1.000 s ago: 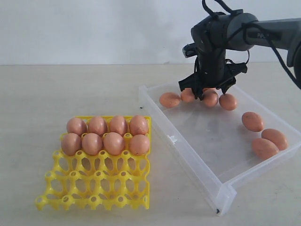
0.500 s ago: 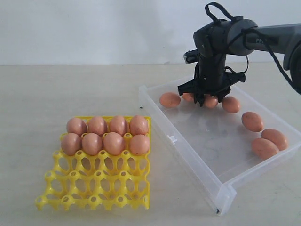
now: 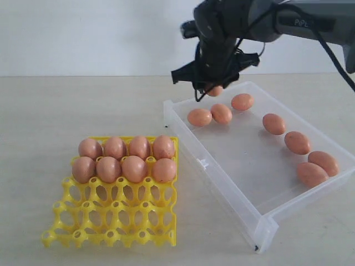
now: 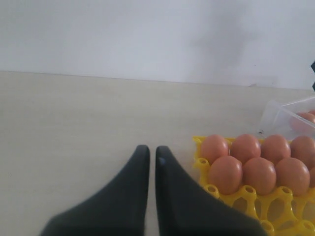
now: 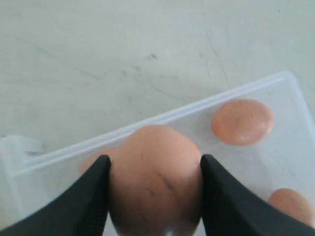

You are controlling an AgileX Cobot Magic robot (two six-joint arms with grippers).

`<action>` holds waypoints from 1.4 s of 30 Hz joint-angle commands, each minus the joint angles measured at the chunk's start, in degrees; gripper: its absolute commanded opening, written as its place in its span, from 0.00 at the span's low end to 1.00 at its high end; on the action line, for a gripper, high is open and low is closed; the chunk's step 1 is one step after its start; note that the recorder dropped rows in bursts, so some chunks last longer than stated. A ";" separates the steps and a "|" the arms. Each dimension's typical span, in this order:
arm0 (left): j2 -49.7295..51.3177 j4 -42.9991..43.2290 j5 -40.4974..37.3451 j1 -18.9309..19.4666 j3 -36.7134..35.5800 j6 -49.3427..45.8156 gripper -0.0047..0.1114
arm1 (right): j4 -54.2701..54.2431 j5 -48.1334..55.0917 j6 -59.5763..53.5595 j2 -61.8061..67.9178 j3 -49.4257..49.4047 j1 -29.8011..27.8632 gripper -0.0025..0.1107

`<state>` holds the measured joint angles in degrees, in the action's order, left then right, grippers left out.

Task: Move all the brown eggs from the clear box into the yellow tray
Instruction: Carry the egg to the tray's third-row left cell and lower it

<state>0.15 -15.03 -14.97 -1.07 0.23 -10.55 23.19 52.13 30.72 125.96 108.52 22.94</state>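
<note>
We record one marking. In the exterior view, white lettering [image 3: 307,22] stands on the dark upper link of the right arm [image 3: 339,25], near its wrist end. We read "PiPE"; any characters that follow are too blurred to make out. We read no text in either wrist view.

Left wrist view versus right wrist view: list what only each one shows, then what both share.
Left wrist only: the left hand, shut and empty, and the tray with seated eggs in its cups.

Right wrist only: the right hand gripping the held egg.

Both: the box with loose eggs inside, and the tabletop.
</note>
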 commanded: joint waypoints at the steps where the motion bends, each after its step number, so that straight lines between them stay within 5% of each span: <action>1: -0.15 -0.16 0.36 -0.22 -0.23 0.48 0.08 | 13.41 5.51 8.74 -3.15 0.12 5.81 0.02; 12: -0.15 -0.16 0.36 -0.22 -0.23 0.48 0.08 | 34.76 13.94 6.25 -6.25 0.03 16.06 0.02; 19: -0.15 -0.16 0.36 -0.22 -0.23 0.48 0.08 | 44.89 15.96 -5.01 -9.23 -8.28 15.20 0.02; 27: -0.15 -0.16 0.36 -0.22 -0.23 0.48 0.08 | 45.07 -12.36 -20.56 -28.68 -44.58 10.04 0.02; 31: -0.15 -0.16 0.36 -0.22 -0.23 0.48 0.08 | 19.93 -38.60 -7.54 -40.06 -54.99 10.19 0.02; 33: -0.15 -0.16 0.36 -0.22 -0.23 0.48 0.08 | 1.18 -63.64 -5.07 -42.00 -60.84 10.28 0.02; 37: -0.15 -0.16 0.36 -0.22 -0.23 0.48 0.08 | 14.10 -93.47 -0.33 -35.20 -64.21 10.28 0.02; 42: -0.15 -0.16 0.36 -0.22 -0.23 0.48 0.08 | 17.63 -105.32 3.09 -18.26 -58.26 10.28 0.02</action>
<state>0.15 -15.03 -14.97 -1.07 0.23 -10.55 40.90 -47.60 30.65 101.59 47.65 33.26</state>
